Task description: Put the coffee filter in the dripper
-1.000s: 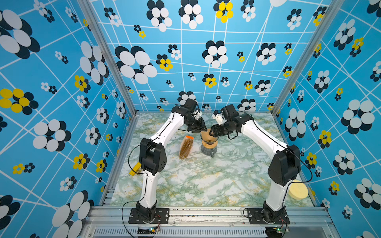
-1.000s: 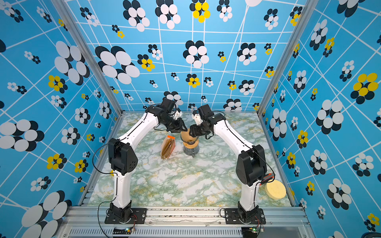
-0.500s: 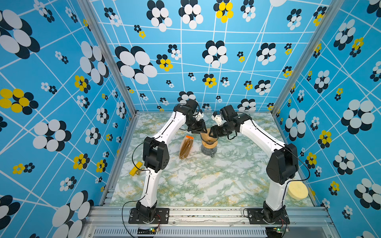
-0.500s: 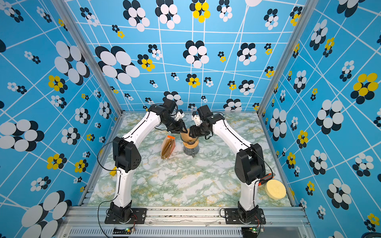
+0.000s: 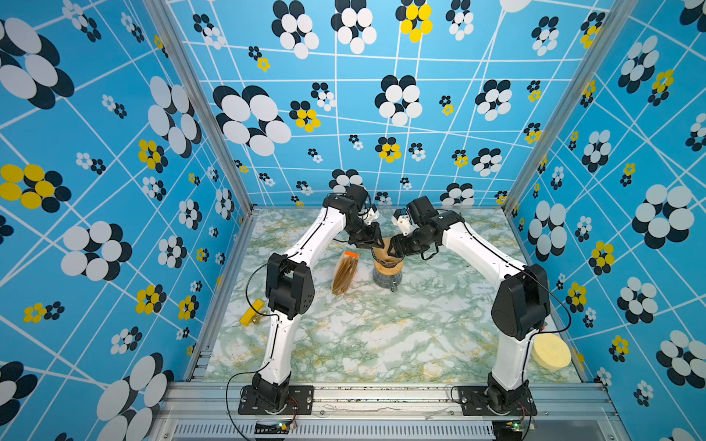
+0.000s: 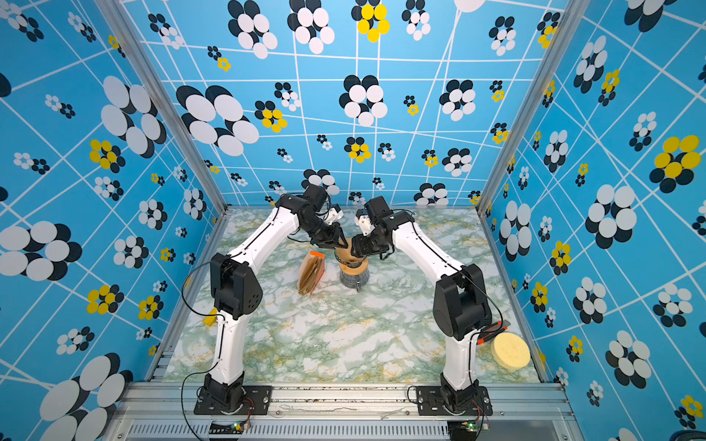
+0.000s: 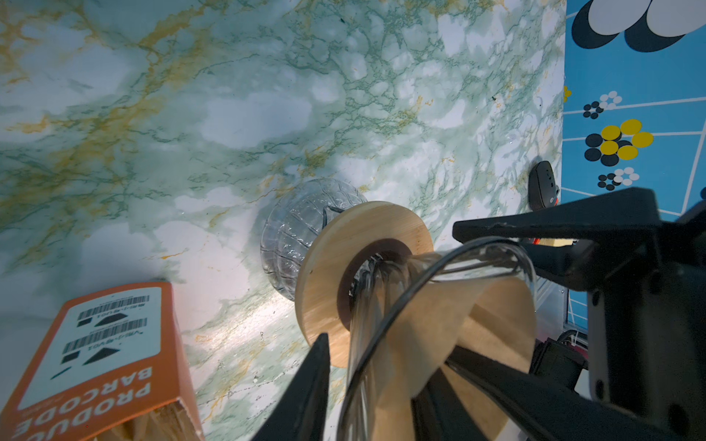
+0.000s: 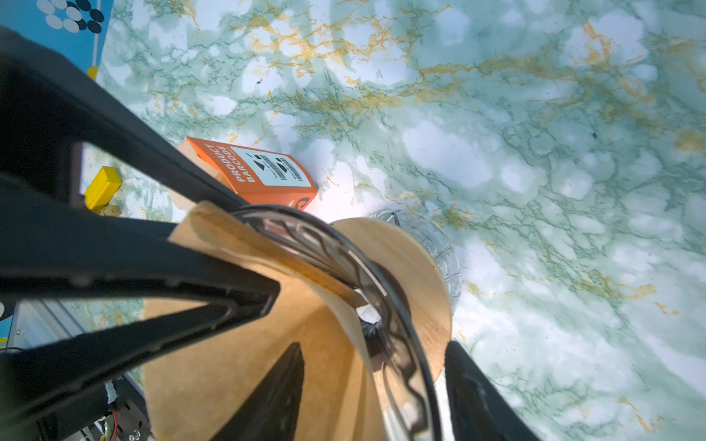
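Both open-jawed, my left claw [image 7: 386, 347] and right claw [image 8: 374, 345] are straddling the dripper [image 8: 395, 359] rim; flimsy filter [image 8: 237, 362] needing edge-only touches

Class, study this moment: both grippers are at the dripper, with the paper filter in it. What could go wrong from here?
1. The coffee filter sits creased and proud of the dripper rim, so it may spring out when the fingers withdraw.
2. The left gripper and right gripper each straddle the glass wall. A sideways pull might tip the dripper off the wooden ring on the glass jug.
3. A finger pressing inside could tear the thin paper.
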